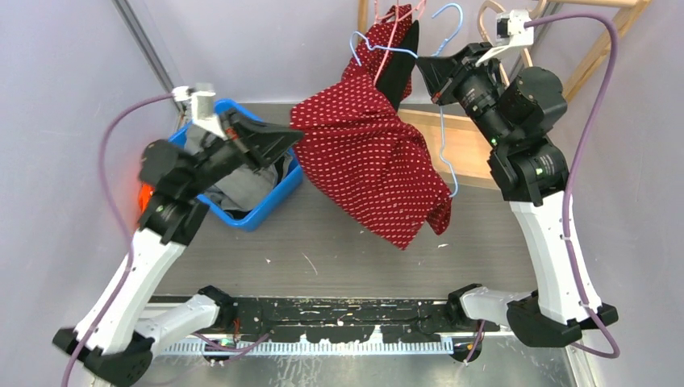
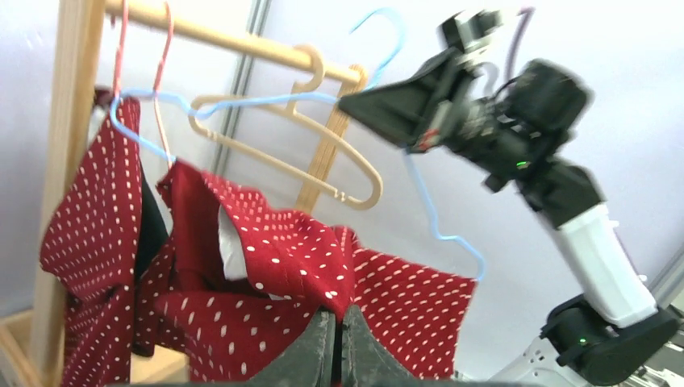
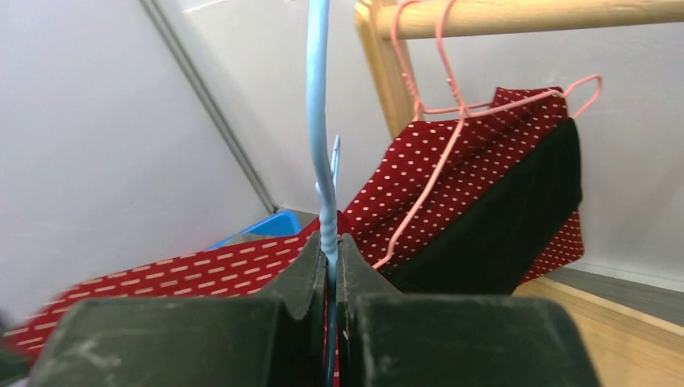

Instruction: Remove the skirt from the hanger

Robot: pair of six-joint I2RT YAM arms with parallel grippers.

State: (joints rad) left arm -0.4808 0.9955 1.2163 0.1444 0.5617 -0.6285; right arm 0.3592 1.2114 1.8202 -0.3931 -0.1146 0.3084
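Red cloth with white dots, the skirt (image 1: 363,161), hangs spread between my two tools, drooping below them over the grey tabletop (image 1: 323,266) without resting on it. My left tool (image 2: 337,326) is pinched fully together on a fold at the skirt's edge, the cloth bunching up right over its tips. My right tool (image 3: 331,250) is clamped tight on the twisted neck of the blue hanger (image 3: 319,121), whose wire rises straight up from between the fingers; the hanger's lower arm runs down beside the skirt on the right tool's side. Whether any cloth is looped on that wire, I cannot tell. Beyond the right tool a wooden rail (image 3: 500,16) carries a pink hanger (image 3: 440,121) with a second dotted garment (image 3: 484,153). Just behind the left tool sits a blue bin (image 1: 266,208).
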